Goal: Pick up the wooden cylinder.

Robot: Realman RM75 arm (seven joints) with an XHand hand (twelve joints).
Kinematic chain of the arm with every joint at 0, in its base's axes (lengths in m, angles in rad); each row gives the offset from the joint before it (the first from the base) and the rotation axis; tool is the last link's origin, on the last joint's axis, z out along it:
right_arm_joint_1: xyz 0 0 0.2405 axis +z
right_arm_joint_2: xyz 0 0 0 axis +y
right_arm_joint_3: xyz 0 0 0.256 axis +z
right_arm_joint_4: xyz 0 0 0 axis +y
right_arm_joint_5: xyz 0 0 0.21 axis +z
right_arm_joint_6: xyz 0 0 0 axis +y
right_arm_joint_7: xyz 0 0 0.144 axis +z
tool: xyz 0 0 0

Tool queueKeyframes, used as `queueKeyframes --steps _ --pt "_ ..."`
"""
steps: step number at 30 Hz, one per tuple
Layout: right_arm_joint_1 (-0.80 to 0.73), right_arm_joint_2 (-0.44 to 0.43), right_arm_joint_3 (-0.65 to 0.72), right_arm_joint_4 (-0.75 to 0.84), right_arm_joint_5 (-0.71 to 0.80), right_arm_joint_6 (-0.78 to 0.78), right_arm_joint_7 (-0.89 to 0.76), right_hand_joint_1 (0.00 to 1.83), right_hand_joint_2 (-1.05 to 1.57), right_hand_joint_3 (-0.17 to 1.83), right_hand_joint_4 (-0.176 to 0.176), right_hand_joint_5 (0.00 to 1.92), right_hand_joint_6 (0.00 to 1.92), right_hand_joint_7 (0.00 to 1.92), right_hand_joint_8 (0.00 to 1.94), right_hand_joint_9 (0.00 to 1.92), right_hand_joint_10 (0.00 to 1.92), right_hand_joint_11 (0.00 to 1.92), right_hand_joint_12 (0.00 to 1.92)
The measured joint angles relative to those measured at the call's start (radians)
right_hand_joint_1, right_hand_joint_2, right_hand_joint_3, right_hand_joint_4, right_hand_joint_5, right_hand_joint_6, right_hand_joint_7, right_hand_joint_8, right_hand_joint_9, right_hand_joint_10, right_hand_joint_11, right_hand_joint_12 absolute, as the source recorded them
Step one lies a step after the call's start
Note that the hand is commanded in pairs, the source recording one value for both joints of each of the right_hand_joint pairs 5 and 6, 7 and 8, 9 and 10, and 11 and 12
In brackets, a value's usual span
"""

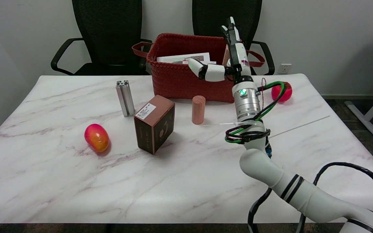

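Nothing done yet re: task, grasp not started.

Near to far: white right arm comes in from lower right, w/ black and green cables looped round the silver wrist. Left of it, on the white marble-pattern desk (76, 181), a red-yellow mango-shaped fruit (96, 137) lies nearest, then a brown cardboard box w/ white label (154, 127) standing on edge at an angle.

Task obj: the light wooden cylinder (198, 109) stands upright on the desk approx. centre, just right of the box, apart from it, and in front of the red woven basket (176, 81). Untouched, fully resting on desk.

Silver aluminium extrusion bar (125, 98) stands upright behind-left of the box. A red round fruit (282, 92) sits far right, partly behind the cables.

The black-and-white right hand (230, 61) is raised above desk level, in front of the basket's right side, up and to the right of the cylinder, well clear of it. Fingers spread wide, holding nothing: thumb sticks out left toward the cylinder side, other fingers point up.

Left to do (judgement): lower hand + shift left to bracket the cylinder, close the fingers round it, lift. So basically whole task remains; the hand looks pre-shaped for approach only.

Farthest: papers inside the basket, two black office chairs behind the desk.
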Motion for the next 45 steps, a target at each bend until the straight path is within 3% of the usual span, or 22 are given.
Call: queueKeyframes --steps 16,18,24,45 --pt "-0.062 0.032 -0.003 -0.014 0.037 0.012 0.093 1.18 0.19 0.85 0.000 0.00 0.00 0.17 0.17 0.11 0.11 0.00 0.00" --pt "-0.065 0.033 -0.004 -0.023 0.039 0.010 0.109 1.18 0.19 0.86 0.000 0.00 0.00 0.13 0.13 0.00 0.00 0.00 0.00" --pt "-0.068 0.034 -0.011 -0.059 0.043 0.003 0.159 1.17 0.19 0.88 0.000 0.00 0.00 0.00 0.00 0.00 0.00 0.00 0.00" --pt "-0.042 0.021 -0.043 -0.208 0.043 -0.021 0.327 1.15 0.23 0.90 0.000 0.00 0.00 0.03 0.03 0.00 0.00 0.00 0.00"
